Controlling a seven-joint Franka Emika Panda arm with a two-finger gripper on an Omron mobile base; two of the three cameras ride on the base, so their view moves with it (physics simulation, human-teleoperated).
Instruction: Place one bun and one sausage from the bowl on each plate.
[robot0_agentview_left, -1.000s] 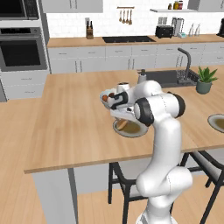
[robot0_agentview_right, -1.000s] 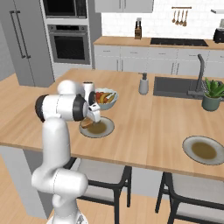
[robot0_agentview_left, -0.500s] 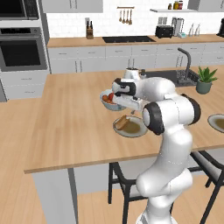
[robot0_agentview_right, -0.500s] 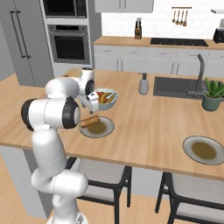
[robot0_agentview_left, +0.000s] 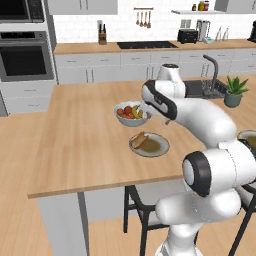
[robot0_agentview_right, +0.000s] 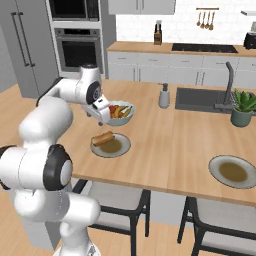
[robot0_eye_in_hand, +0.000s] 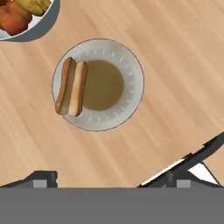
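**Bun on the near plate, gripper raised above it**

Wooden island counter (robot0_agentview_left: 80, 145) carries a grey plate (robot0_eye_in_hand: 129, 87) with a bun (robot0_eye_in_hand: 71, 86) on its rim side. Directly above hangs the gripper (robot0_eye_in_hand: 109, 177), jaws spread wide and empty. Beside the plate, the pale fruit bowl (robot0_agentview_left: 131, 114) is cut off in the hand view. A second plate (robot0_agentview_right: 235, 171) sits well apart.

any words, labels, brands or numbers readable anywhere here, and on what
None can be read.
Near plate with the bun: tick marks round the rim, no writing.
Fruit bowl: plain.
Wall oven: no legible text on its panel.
Toaster and knife block: too small to show any label.
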